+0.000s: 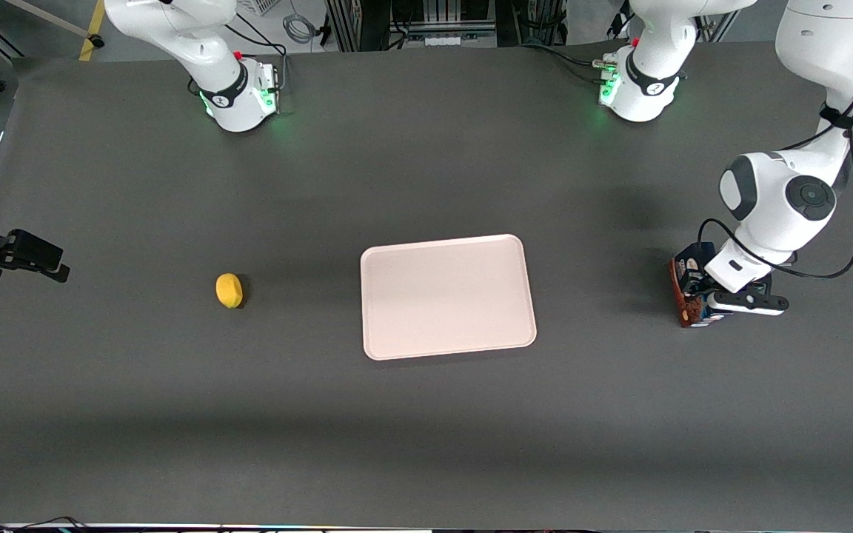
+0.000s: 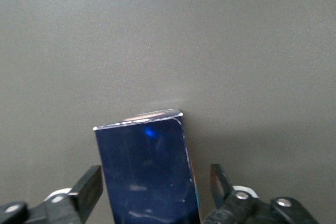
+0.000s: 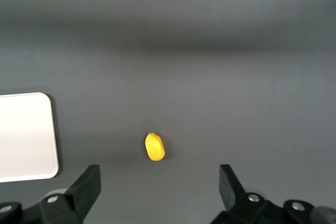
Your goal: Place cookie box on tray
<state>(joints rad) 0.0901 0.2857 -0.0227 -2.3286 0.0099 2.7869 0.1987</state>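
The cookie box (image 1: 688,290), a dark navy carton with a brown and red edge, stands on the dark table toward the working arm's end, well apart from the tray. My left gripper (image 1: 702,296) is down over it. In the left wrist view the box's glossy navy face (image 2: 147,171) fills the space between the two fingers (image 2: 90,188), with a narrow gap on each side. The gripper (image 2: 155,187) is open around the box. The pale pink tray (image 1: 447,296) lies flat at the table's middle with nothing on it.
A small yellow lump (image 1: 229,290) lies on the table toward the parked arm's end, beside the tray. The right wrist view shows that lump (image 3: 154,147) and a corner of the tray (image 3: 26,135). Both arm bases stand at the table's edge farthest from the front camera.
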